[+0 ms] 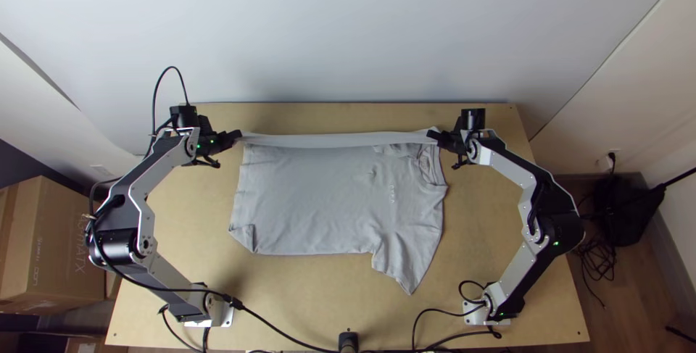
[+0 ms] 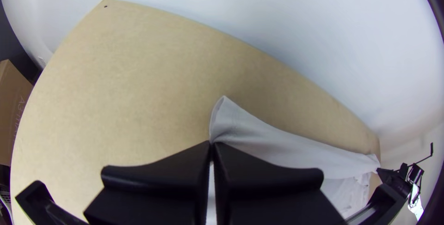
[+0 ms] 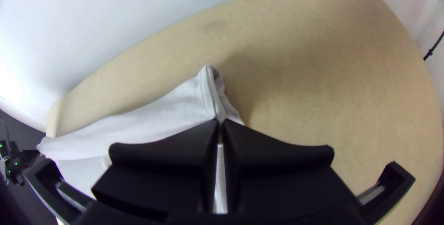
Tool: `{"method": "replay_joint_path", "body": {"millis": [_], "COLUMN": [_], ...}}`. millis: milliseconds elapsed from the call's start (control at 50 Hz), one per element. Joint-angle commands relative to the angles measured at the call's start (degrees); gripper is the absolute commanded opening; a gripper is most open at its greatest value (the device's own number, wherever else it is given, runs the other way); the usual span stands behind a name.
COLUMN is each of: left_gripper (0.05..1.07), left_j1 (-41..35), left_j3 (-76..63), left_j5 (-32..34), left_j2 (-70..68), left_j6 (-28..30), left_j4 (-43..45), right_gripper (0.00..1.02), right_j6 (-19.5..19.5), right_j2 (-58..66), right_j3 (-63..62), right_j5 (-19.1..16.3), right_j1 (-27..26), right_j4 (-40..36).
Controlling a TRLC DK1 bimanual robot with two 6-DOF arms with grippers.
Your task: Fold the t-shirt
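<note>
The left claw [image 1: 238, 135] and right claw [image 1: 431, 135] pinch the far edge of the grey t-shirt [image 1: 312, 197], hiding the gripped cloth; a lettered cardboard box [image 1: 51, 241] is cut off.

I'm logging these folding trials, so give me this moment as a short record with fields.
Garment: grey t-shirt, mostly spread flat on the wooden table
Far edge: stretched as a strip between the grippers, apparently raised
Left gripper: jaws shut on the strip's left end
Right gripper: jaws shut on the strip's right end
Near sleeve: lies out toward the right arm's base
Near left corner: small turned-over flap
Fold state: not finished
Beside the table: cardboard box, left
</note>
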Motion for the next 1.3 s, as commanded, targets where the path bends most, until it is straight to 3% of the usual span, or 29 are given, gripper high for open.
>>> {"method": "replay_joint_path", "body": {"millis": [0,620,760,780,820,920,1000,1160,1280], "left_gripper": [0.08,0.08,0.09,0.14,0.38,1.00,1.03,1.03,1.02], "left_j1": [-0.1,-1.0,-1.6,-1.7,-2.4,-2.7,-2.6,-2.2,-2.7], "left_j3": [-2.7,-14.9,-16.2,-16.5,-16.8,-17.4,-18.4,-18.5,-17.8], "left_j5": [0.1,-0.2,-2.7,-4.0,-5.1,-5.4,-5.4,-5.4,-5.4], "left_j2": [-2.4,-7.7,-7.8,-7.9,-8.3,-10.7,-14.0,-18.7,-22.6], "left_j6": [-0.8,-3.1,-1.3,-1.1,-0.2,0.7,0.8,0.8,3.1], "left_j4": [0.5,4.8,4.2,4.2,4.1,3.6,4.6,3.9,-1.6], "right_gripper": [0.02,0.02,0.02,0.03,0.10,0.44,0.61,0.62,0.62], "right_j6": [0.2,0.5,1.3,1.7,1.8,2.0,2.0,4.7,5.4], "right_j2": [-3.4,-8.1,-9.1,-9.4,-10.6,-15.1,-20.2,-35.4,-45.9], "right_j3": [-2.0,-14.7,-16.6,-16.8,-17.2,-18.7,-19.7,-22.1,-23.0], "right_j5": [0.7,0.6,0.7,0.7,0.6,0.7,0.6,0.6,0.6], "right_j1": [-0.5,0.2,0.6,0.6,0.6,0.5,0.4,1.2,2.2], "right_j4": [0.6,2.0,2.1,2.1,2.1,2.1,0.7,-6.0,-11.9]}}
